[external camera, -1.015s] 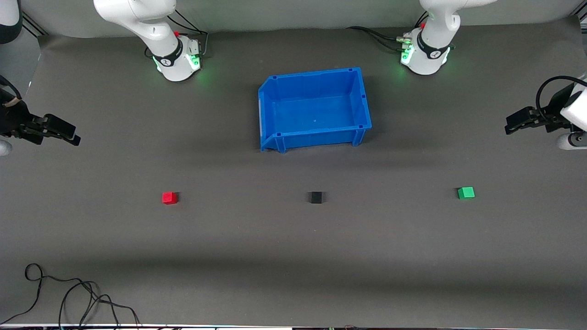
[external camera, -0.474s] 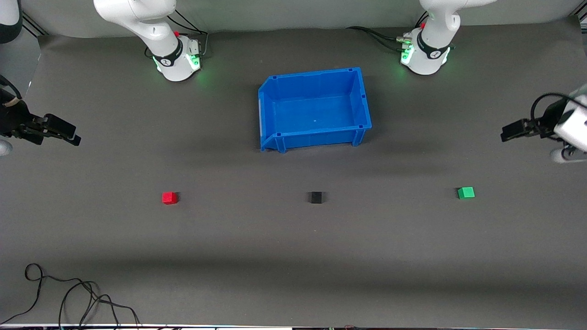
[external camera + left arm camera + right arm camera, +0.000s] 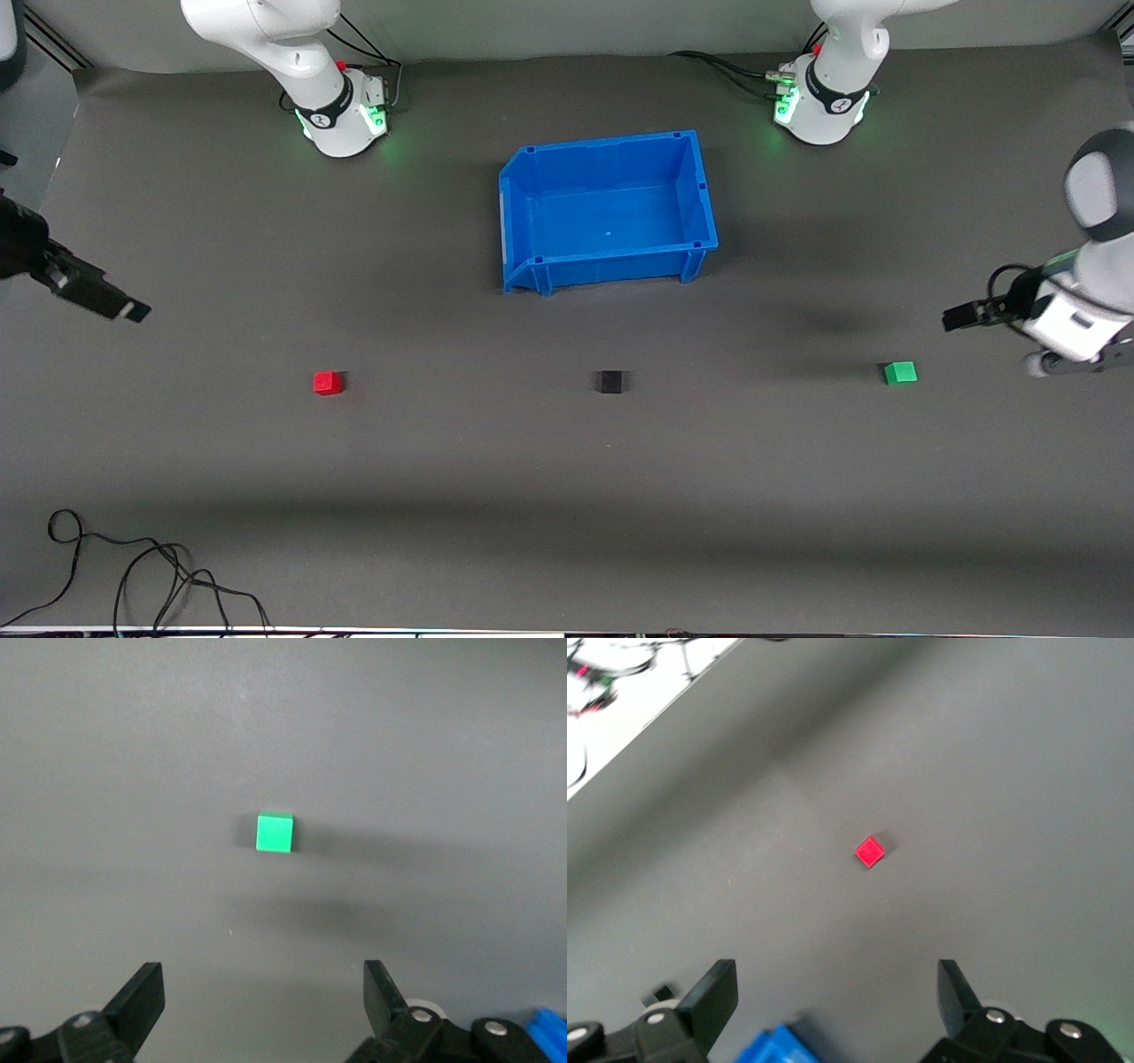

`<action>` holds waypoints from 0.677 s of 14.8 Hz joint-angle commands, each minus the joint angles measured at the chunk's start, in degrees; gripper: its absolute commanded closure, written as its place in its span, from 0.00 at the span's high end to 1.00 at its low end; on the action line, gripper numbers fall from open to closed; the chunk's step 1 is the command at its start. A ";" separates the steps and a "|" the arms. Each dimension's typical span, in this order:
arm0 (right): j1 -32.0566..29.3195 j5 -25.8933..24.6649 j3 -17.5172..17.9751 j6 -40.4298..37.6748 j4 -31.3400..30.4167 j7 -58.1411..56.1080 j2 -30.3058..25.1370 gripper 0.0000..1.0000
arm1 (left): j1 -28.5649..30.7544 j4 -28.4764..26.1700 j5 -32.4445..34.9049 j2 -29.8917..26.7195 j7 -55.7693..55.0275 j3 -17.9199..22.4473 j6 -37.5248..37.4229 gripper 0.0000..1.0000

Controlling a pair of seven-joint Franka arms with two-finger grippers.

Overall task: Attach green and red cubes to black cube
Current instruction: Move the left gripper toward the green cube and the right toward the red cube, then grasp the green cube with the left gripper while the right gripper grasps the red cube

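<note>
Three tiny cubes lie in a row on the dark table. The black cube (image 3: 609,382) sits in the middle, the red cube (image 3: 327,383) toward the right arm's end, the green cube (image 3: 900,373) toward the left arm's end. My left gripper (image 3: 957,318) hangs open in the air beside the green cube (image 3: 275,833), nothing between its fingers (image 3: 142,997). My right gripper (image 3: 124,307) is open too, up over the table's edge at its own end, with the red cube (image 3: 869,851) in its view well clear of its fingers (image 3: 718,992).
An empty blue bin (image 3: 608,211) stands between the cube row and the arm bases; a corner of the bin (image 3: 775,1047) shows in the right wrist view. A loose black cable (image 3: 133,567) lies near the table's front edge at the right arm's end.
The left gripper has swung down and inward toward the green cube. The right gripper has tilted and dropped slightly toward the red cube's side. The cubes have not moved.
</note>
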 commanded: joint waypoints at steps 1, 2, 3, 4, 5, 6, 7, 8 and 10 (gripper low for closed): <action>0.10 5.68 -0.40 -1.30 1.56 16.96 3.62 1.00 | -0.18 -2.24 3.67 5.76 -0.67 0.07 7.95 1.00; 0.01 8.15 -0.49 -1.30 0.77 20.85 4.41 1.00 | 0.08 -2.51 3.68 7.34 -0.15 0.07 9.80 1.00; 0.09 9.13 -0.58 -1.30 0.15 22.54 5.47 1.00 | 0.34 -2.60 3.68 9.10 -0.15 0.07 11.04 1.00; 0.09 10.10 -0.58 -1.21 -0.72 23.69 6.61 1.00 | 0.26 -2.60 3.68 10.77 -0.15 0.07 12.10 1.00; -0.08 12.37 -0.75 -0.86 -1.95 25.53 7.66 1.00 | 0.34 -2.51 3.68 12.18 -0.15 -0.02 13.06 1.00; -0.52 14.65 -0.84 0.01 -3.88 27.03 8.37 1.00 | 0.61 -2.51 3.68 13.50 -0.15 0.07 13.68 0.97; -0.61 15.89 -0.93 2.28 -6.07 27.39 9.07 1.00 | 1.04 -2.51 3.68 14.99 0.20 -0.02 14.99 0.94; -0.61 16.26 -1.02 5.61 -9.40 27.74 9.17 1.00 | 1.40 -2.43 3.59 16.40 0.47 -0.02 16.83 0.92; -0.43 16.61 -1.02 13.77 -16.43 27.84 8.99 1.00 | 1.49 -1.46 3.15 19.04 0.56 -0.02 18.96 0.80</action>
